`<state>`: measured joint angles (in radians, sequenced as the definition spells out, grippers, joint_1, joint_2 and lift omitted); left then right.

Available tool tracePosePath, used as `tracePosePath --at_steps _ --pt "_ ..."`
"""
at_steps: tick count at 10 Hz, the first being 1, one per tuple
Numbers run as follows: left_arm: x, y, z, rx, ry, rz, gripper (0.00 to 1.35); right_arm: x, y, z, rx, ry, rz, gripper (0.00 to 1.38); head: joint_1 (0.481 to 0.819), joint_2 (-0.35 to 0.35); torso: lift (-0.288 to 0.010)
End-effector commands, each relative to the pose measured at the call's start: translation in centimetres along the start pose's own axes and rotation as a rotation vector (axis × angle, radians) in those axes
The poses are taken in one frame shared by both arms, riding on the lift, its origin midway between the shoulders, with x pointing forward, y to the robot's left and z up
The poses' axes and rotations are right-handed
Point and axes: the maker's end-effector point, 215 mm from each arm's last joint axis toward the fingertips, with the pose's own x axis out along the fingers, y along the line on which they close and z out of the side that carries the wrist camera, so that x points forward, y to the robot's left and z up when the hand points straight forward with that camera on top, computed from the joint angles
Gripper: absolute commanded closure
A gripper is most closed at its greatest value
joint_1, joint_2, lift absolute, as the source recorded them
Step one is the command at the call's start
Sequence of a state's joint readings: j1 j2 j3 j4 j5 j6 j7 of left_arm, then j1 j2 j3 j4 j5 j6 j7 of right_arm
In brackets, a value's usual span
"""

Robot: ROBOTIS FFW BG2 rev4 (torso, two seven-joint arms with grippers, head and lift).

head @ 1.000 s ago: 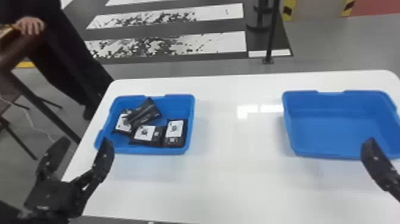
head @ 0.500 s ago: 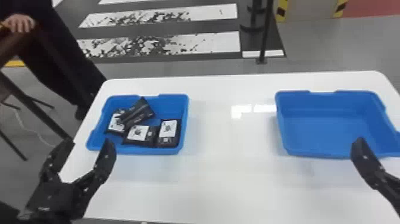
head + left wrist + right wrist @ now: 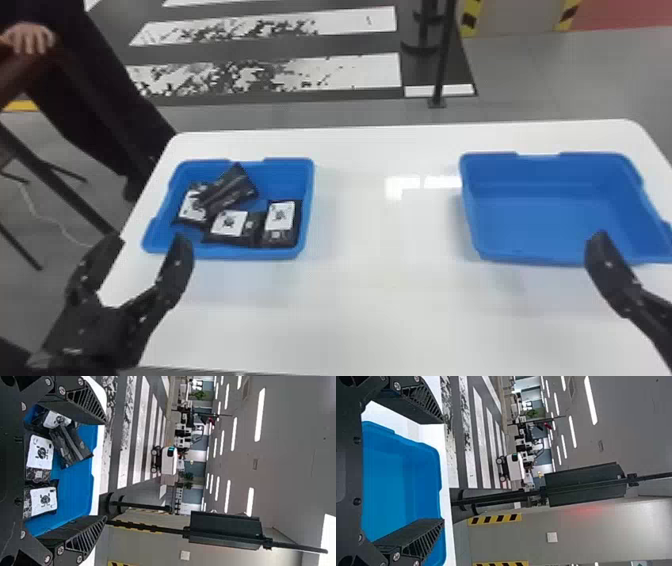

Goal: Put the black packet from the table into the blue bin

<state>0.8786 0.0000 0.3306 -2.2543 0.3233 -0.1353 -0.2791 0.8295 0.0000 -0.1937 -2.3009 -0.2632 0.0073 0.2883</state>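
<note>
Left pincer [image 3: 147,240] and right pincer [image 3: 443,471], both spread, hold still; with packets [image 3: 280,220] in the left bin [image 3: 240,253], placing seems done: hold clear.

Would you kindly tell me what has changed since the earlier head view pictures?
The table, with its left blue bin and right blue bin, has slid slightly left in the head view, as if the camera turned right. The left tool sits a little further right against the left blue bin. Nothing was gripped or released; the black packets still lie there.
</note>
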Motion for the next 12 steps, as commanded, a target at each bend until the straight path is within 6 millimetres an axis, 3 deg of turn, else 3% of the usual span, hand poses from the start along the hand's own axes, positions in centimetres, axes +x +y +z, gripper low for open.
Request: tracePosePath --at_steps 1,12 --pt "0.00 0.03 0.01 -0.001 0.000 0.000 0.19 0.00 -0.05 0.13 -0.003 -0.002 -0.001 0.13 0.695 0.129 -0.110" --pt "0.11 -0.46 0.42 -0.017 -0.017 -0.009 0.19 0.27 -0.08 0.33 -0.010 -0.008 -0.001 0.13 0.695 0.120 -0.110"
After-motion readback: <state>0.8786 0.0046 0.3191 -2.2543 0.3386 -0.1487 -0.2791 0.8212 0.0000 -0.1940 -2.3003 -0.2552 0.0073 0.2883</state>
